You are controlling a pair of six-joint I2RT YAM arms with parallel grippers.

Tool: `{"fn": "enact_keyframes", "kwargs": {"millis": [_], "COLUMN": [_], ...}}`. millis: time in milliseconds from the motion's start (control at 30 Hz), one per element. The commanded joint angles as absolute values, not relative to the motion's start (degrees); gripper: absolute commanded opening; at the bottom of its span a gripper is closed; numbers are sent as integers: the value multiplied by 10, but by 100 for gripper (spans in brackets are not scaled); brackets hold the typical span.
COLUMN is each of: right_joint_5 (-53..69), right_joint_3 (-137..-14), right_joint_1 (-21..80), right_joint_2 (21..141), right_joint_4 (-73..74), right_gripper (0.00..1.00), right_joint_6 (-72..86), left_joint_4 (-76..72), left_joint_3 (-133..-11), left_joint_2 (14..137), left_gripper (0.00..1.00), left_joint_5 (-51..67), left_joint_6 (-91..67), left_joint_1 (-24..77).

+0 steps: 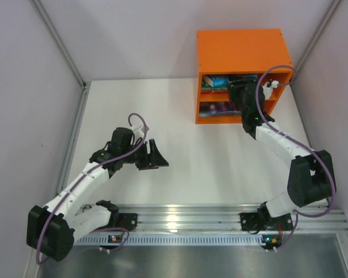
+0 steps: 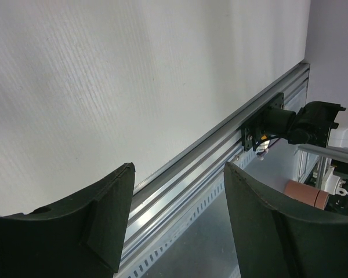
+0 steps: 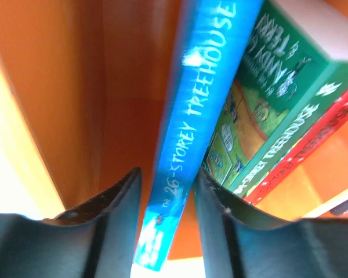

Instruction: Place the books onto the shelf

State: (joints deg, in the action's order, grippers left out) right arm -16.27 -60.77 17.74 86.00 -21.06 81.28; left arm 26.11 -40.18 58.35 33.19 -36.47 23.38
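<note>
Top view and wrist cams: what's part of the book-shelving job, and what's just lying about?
Job: bright orange boxy wooden shelf; blue-spined paperback between the fingers of the right gripper; green paperback; red paperback; dark purple starry book in the lower compartment.
Not job: ribbed silver aluminium rail; small brown cylinder; left gripper, open, empty.

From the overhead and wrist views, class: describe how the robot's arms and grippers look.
The left arm and right arm have white links, chunky black joints and a purple cable looped along each. The fingers are matt black, broad wedges.
</note>
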Motion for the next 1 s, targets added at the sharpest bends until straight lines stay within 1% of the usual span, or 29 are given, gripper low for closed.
{"fn": "enact_keyframes", "kwargs": {"millis": [0, 33, 67, 167, 233, 333, 400, 467, 600, 700, 800, 900, 933, 967], "right_joint_5": [-159, -156, -153, -142, -136, -128, -120, -114, -104, -102, -102, -103, -105, -104], "right_joint_3": [-655, -661, -668, -684, -687, -683, -679, -677, -674, -670, -666, -666, -668, -669], "right_joint_1": [196, 196, 195, 196, 193, 194, 193, 193, 194, 194, 194, 194, 194, 194], "right_joint_2": [839, 838, 834, 832, 833, 834, 834, 834, 830, 824, 822, 823, 824, 826], "right_joint_4": [-202, -162, -150, -95, -64, -53, -51, -52, -49, -47, -46, -45, -46, -48], "right_gripper": [46, 50, 51, 51, 48, 43, 43, 43, 48, 48, 44, 37, 32, 29], "right_joint_6": [809, 803, 795, 783, 782, 782, 783, 782, 779, 774, 773, 773, 772, 773], "left_joint_4": [258, 258, 258, 255, 253, 252, 253, 254, 253, 254, 254, 258, 261, 262], "left_joint_3": [-400, -399, -399, -395, -392, -388, -386, -382, -378, -376, -374, -375, -375, -374], "left_joint_2": [572, 571, 570, 571, 571, 569, 565, 560, 555, 555, 554, 549, 546, 545], "left_gripper": [68, 68, 68, 68, 68, 67, 67, 67, 67, 67, 67, 66, 66, 66], "left_joint_5": [337, 335, 336, 333, 332, 331, 330, 325, 325, 325, 323, 323, 323, 321], "left_joint_6": [-349, -346, -346, -345, -347, -349, -351, -352, -357, -358, -359, -362, -362, -363], "left_joint_1": [233, 233, 233, 233, 233, 233, 233, 233, 233, 233, 233, 233, 233, 233]}}
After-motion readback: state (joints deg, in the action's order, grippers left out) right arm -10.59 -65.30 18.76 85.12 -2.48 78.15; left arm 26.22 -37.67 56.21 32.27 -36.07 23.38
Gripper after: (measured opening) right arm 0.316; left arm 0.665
